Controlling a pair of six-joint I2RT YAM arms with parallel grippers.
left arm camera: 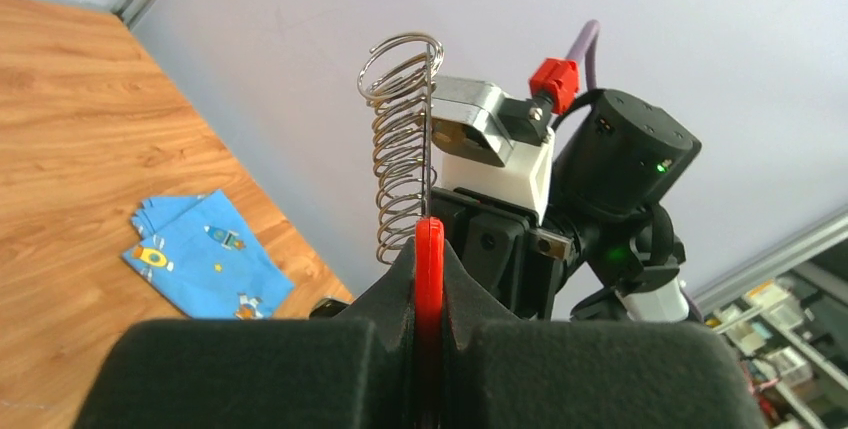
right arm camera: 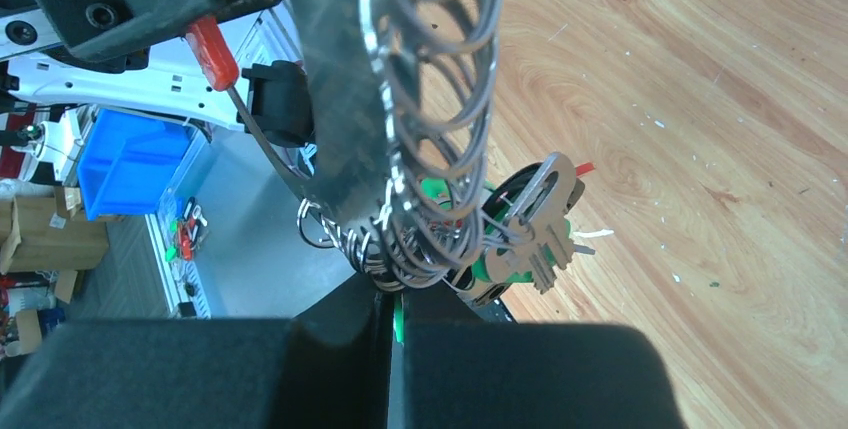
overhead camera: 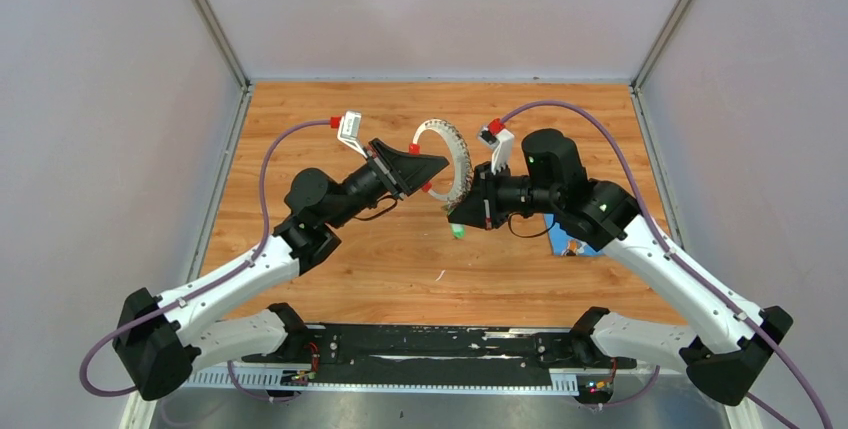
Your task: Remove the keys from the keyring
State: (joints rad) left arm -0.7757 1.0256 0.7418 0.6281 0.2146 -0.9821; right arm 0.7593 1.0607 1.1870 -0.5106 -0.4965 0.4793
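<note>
Two pincers grip one keyring in the air above the table. The left pincer is closed tight on the ring's red curved part, and in its wrist view the coiled wire rises upright from its fingertips. The right pincer is pinched narrow on the lower stretch of the coils, with a sliver of green showing in the slit between its fingers. Keys with green caps hang bunched from the coils just beside the right pincer, clear of the wood. A blue cloth lies flat on the table, partly under the right arm.
</note>
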